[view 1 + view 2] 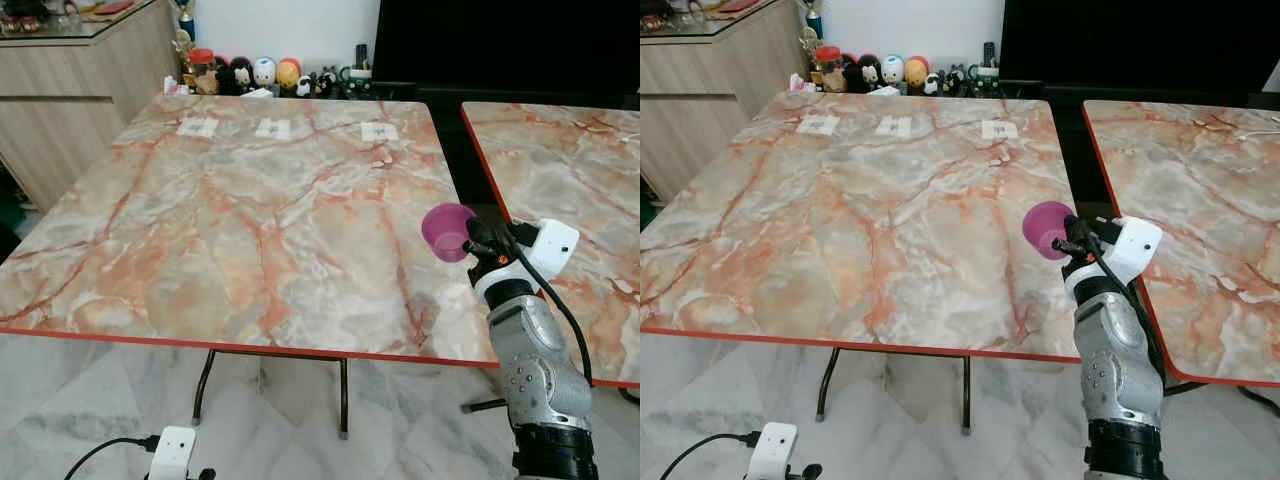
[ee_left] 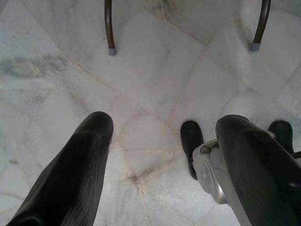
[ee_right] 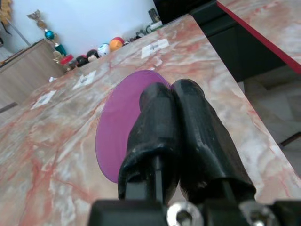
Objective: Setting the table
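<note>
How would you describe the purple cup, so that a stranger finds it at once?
Start at the large marble table with the red edge, then go to its right edge, near the gap to the second table. There the right gripper holds the purple cup above the tabletop. It is the only purple thing in the scene.

1. The right claw [image 1: 470, 243] holds a purple cup [image 1: 447, 231] at the marble table's [image 1: 250, 230] right edge.
2. Three white labels [image 1: 273, 128] lie along the table's far side.
3. Figurines [image 1: 262, 73] stand behind it.
</note>
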Motion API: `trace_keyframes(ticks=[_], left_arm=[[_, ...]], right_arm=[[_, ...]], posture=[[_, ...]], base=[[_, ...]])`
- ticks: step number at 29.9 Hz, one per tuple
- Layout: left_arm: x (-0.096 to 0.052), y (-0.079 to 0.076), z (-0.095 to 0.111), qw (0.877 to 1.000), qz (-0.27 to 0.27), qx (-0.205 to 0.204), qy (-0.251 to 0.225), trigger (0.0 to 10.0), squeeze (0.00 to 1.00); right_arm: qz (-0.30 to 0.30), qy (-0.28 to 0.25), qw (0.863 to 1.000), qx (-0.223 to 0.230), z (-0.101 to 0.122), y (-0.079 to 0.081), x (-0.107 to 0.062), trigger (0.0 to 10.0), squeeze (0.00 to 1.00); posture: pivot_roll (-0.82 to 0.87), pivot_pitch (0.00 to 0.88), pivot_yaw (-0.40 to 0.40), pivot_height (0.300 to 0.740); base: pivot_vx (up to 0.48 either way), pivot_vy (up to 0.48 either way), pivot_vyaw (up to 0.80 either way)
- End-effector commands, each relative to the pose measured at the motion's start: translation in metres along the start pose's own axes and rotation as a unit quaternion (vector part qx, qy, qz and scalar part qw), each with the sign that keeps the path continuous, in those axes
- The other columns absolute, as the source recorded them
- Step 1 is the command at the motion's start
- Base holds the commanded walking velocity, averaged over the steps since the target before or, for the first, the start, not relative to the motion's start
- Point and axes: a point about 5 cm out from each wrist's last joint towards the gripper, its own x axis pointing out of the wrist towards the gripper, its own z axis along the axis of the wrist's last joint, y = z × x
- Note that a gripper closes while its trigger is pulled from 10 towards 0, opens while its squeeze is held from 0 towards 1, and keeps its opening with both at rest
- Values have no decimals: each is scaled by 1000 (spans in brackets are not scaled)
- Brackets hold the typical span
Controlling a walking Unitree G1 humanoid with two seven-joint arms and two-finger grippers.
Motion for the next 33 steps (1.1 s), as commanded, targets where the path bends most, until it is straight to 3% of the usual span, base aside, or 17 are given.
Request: trace_keyframes(ticks=[1,8,10,16,17,18,22,28,32,33], left_arm=[[-1,0,-4,1000,-2,10,10,10000,0],[-1,0,-5,1000,-2,9,11,10000,0],[-1,0,-6,1000,-2,9,11,10000,0],[-1,-1,-6,1000,-1,8,11,10000,0],[-1,-1,-6,1000,-2,8,11,10000,0],[-1,-1,-6,1000,-2,9,11,10000,0],[-1,-2,-6,1000,-3,9,11,10000,0],[-1,-2,-5,1000,-2,10,10,10000,0],[-1,-2,-5,1000,-2,9,11,10000,0],[-1,-2,-5,1000,-2,9,10,10000,0]], right_arm=[[-16,22,1000,-2,-9,-3,-2,0,0],[-56,35,997,30,-15,-8,-2,0,0],[-92,45,993,54,-18,-16,-2,0,0],[-121,50,987,94,-20,-24,-2,0,0],[-125,55,987,84,-21,-25,-2,3569,0],[-127,56,987,83,-21,-25,-2,10000,0],[-129,61,986,88,-22,-25,-1,10000,0],[-118,63,980,150,-24,-20,2,10000,0],[-117,64,981,144,-23,-18,2,10000,0],[-115,63,981,143,-22,-17,3,10000,478]], posture=[[68,29,-27,740],[69,29,-29,740],[71,28,-29,740],[71,29,-31,740],[70,28,-30,740],[70,28,-30,740],[70,28,-29,740],[70,28,-29,740],[70,28,-29,740],[70,28,-29,740]], base=[[0,0,0],[0,0,0],[0,0,0],[0,0,0],[0,0,0],[0,0,0],[0,0,0],[0,0,0],[0,0,0],[0,0,0]])
